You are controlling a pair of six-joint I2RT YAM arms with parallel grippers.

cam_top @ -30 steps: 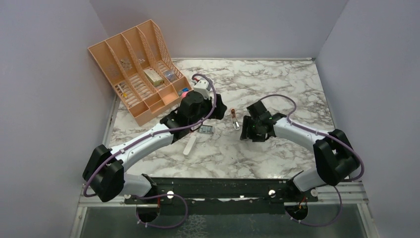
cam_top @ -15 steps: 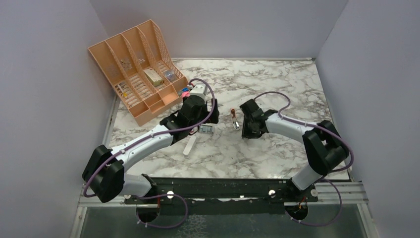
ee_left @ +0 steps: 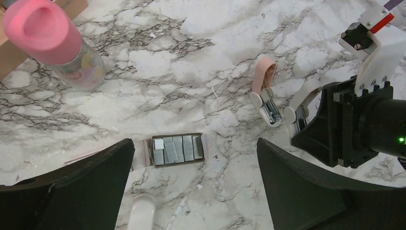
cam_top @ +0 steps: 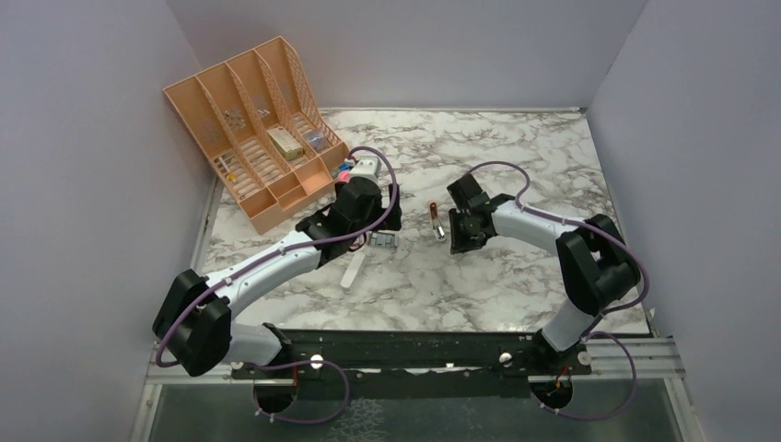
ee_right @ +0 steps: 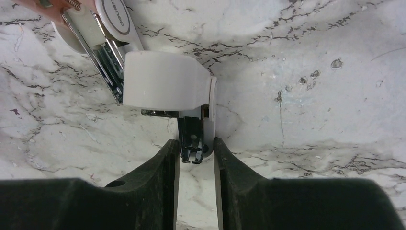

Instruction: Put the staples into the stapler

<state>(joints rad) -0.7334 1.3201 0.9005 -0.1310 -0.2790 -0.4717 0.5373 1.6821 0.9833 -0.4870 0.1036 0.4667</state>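
Observation:
The staples (ee_left: 178,149) lie as silvery strips in a small open tray (cam_top: 384,241) on the marble. My left gripper (ee_left: 191,191) hovers well above them, open wide, with nothing between its fingers (ee_left: 72,191). The stapler (cam_top: 434,218) lies to the right, with a pink top (ee_left: 263,76), chrome parts and a white body (ee_right: 165,86). My right gripper (ee_right: 196,148) is shut on a second, white stapler's narrow near end, both fingers (ee_right: 163,167) pressing its sides. Seen from above, the right gripper (cam_top: 453,230) sits just right of the pink-topped stapler.
A pink-capped bottle (ee_left: 52,43) stands at the left, beside the peach desk organizer (cam_top: 258,138) in the back left corner. A white elongated object (cam_top: 353,270) lies near the tray's front left. Purple walls enclose the marble table (cam_top: 516,166).
My right gripper moved down and slightly back to the white stapler and closed on its end. My left gripper opened wider and drew back slightly above the tray.

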